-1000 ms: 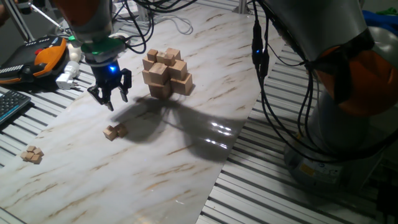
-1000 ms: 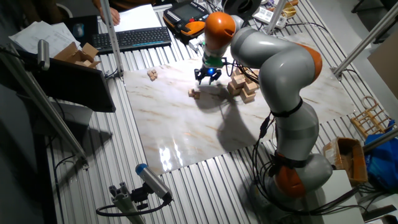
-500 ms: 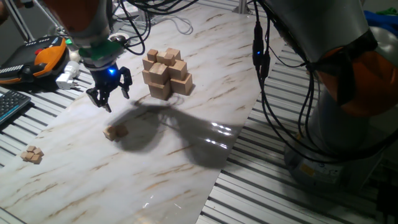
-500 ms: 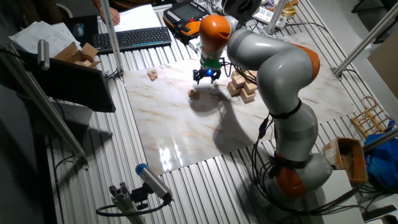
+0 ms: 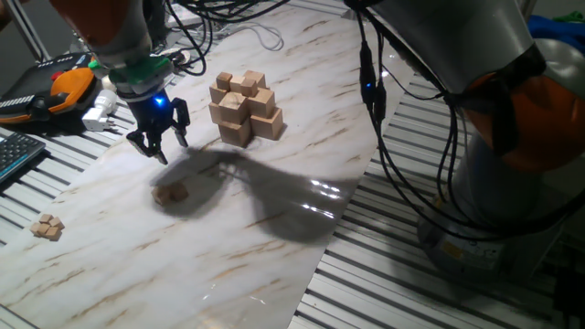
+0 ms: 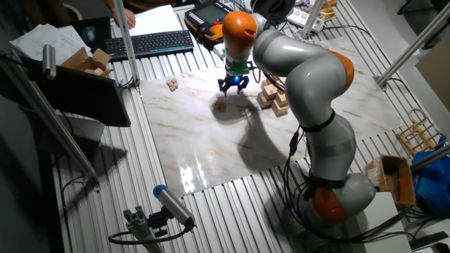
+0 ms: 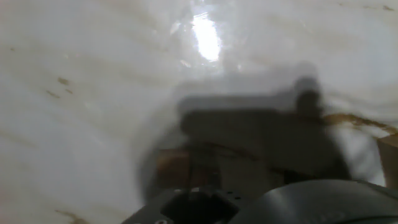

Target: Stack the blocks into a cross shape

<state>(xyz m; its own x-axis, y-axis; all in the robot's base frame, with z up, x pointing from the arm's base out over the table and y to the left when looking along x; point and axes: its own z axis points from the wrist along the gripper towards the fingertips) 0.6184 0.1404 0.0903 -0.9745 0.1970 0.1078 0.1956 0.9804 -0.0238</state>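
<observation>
**Q:** Where does everything lie on the marble board [image 5: 274,228]?

**Me:** Biggest first: the cross shape [image 5: 243,108] stands toward the far side of the board, a chunky tiered cluster of tan cubes, off to the right of my claw in one fixed view. My gripper [image 5: 157,139] hangs above the board, apart from that cluster. The nearest loose block [image 5: 169,193] lies flat on the board in my shadow, below the claw in that picture, on the side away from the stack. The other fixed view agrees: claw [image 6: 232,85] above, small block [image 6: 220,107] lying toward the near-left, cluster [image 6: 273,97] to the right. A group of about four small blocks [image 5: 46,227] rests well apart, near the board's edge on the marble.

**Q:** So which way would you have to go?

**Me:** I judge down and away from the stack, toward that lone block. It looks to be two small cubes side by side, so its long axis would matter for the pinch, though I cannot read its direction surely.

**Q:** And your claw?

**Me:** My fingers stand spread apart, with nothing between them and touching nothing. The hand view is too blurred to add more than shadow.
</observation>
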